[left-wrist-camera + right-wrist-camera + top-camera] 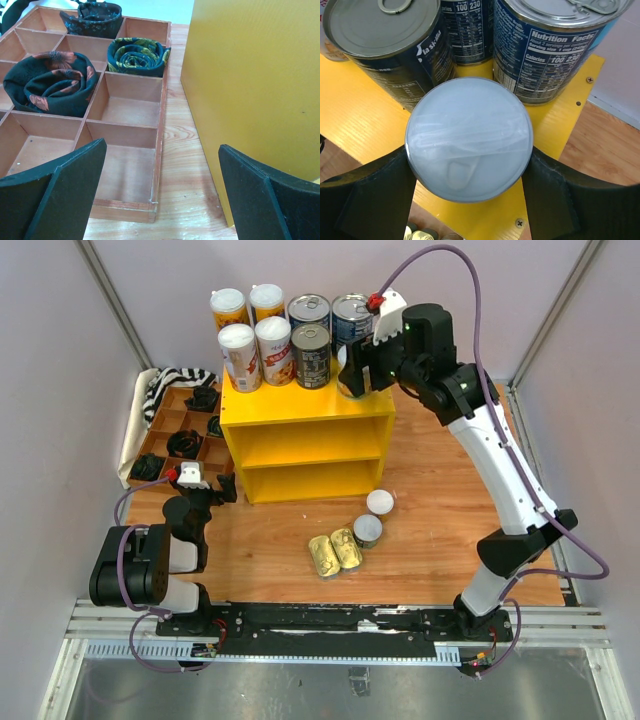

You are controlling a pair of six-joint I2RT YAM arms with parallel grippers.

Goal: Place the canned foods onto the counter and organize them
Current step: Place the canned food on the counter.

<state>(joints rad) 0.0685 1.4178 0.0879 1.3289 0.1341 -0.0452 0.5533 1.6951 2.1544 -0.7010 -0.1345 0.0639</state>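
The yellow counter [305, 410] carries several tall white-lidded tins [240, 355] and three silver-topped dark-labelled cans [311, 353] on its flat top. My right gripper [352, 375] is shut on a short white-lidded can [469, 137], at the top's front right corner, in front of two dark-labelled cans [385, 40]. I cannot tell whether it rests on the top. On the table lie a short white-lidded can [380, 502], a silver-topped can [367, 530] and two gold-topped tins [335, 551]. My left gripper [162, 190] is open and empty, low beside the counter's left side [250, 90].
A brown divided tray [160, 115] with rolled dark cloths [50, 82] stands left of the counter, also in the top view [165, 425]. A striped cloth [175, 380] lies behind it. White walls enclose the table on three sides.
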